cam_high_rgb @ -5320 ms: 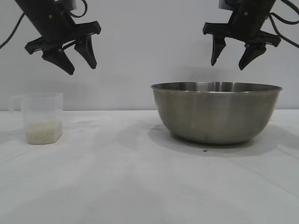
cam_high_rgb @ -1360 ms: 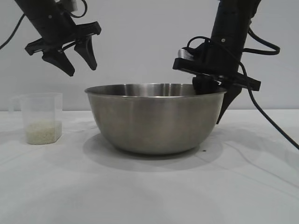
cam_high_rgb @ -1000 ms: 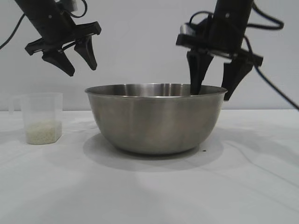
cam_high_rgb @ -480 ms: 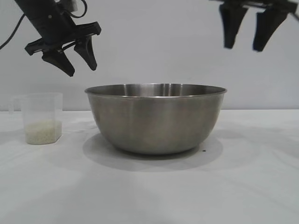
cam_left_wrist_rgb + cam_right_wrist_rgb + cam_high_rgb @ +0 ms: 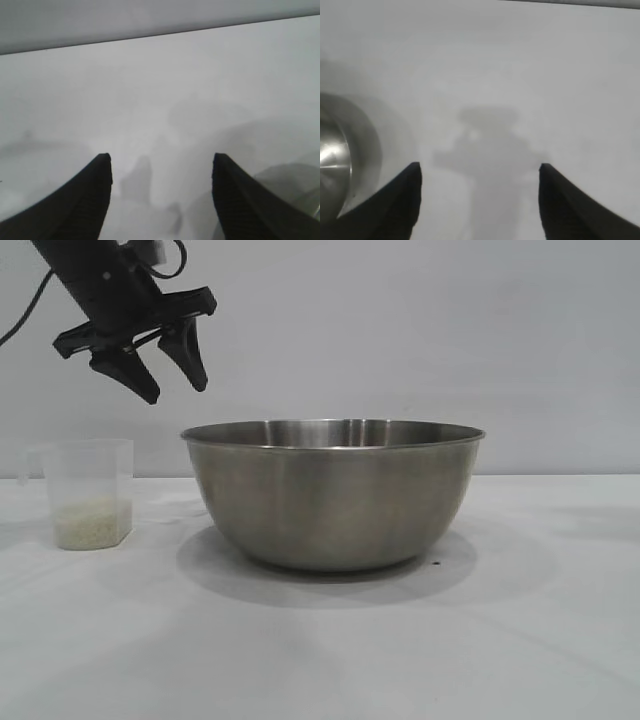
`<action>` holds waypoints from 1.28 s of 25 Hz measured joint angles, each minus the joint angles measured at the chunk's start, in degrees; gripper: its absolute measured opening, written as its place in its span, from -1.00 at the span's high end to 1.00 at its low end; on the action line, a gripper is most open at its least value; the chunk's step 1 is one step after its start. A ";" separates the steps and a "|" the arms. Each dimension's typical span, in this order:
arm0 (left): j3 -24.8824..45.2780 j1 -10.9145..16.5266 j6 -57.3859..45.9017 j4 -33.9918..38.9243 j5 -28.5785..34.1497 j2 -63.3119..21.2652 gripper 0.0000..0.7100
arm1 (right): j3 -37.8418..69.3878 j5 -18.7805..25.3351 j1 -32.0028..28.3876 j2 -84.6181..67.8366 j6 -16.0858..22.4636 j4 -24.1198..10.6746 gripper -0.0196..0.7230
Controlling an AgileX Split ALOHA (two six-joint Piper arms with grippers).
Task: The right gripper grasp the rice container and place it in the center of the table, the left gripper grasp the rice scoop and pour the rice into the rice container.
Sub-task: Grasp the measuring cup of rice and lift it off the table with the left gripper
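While the rice container (image 5: 332, 495) sits centred | rice scoop (image 5: 90, 493) stands below left gripper (image 5: 155, 362), jaws apart, empty | right gripper (image 5: 477, 190) likewise parted, beside bowl

Black pointed-finger left gripper (image 5: 160, 365), cabled.

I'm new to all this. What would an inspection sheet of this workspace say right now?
Surface: white table, one tiny dark speck by the bowl's base.
Job's things: rice container upright mid-table, inside hidden; rice scoop upright to its left, apart from it, rice in its bottom.
Clutter: nothing seen.
Grippers: left gripper open, empty, hanging above the scoop; right gripper open, empty, above bare table beside the bowl, outside the exterior view.
Cables: black cable on the left arm.
Surroundings: plain pale wall.
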 joint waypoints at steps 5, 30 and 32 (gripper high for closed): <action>0.00 0.00 0.00 0.00 0.36 0.00 -0.06 | 7.81 0.33 0.00 -9.96 0.40 -1.06 -0.20; 0.00 0.00 0.00 0.20 0.95 0.00 -0.06 | 58.93 1.27 0.00 -74.11 3.34 -1.11 -0.20; 0.00 0.00 0.00 0.20 0.95 0.00 -0.06 | 62.01 0.54 0.00 -78.56 3.86 -0.73 -0.20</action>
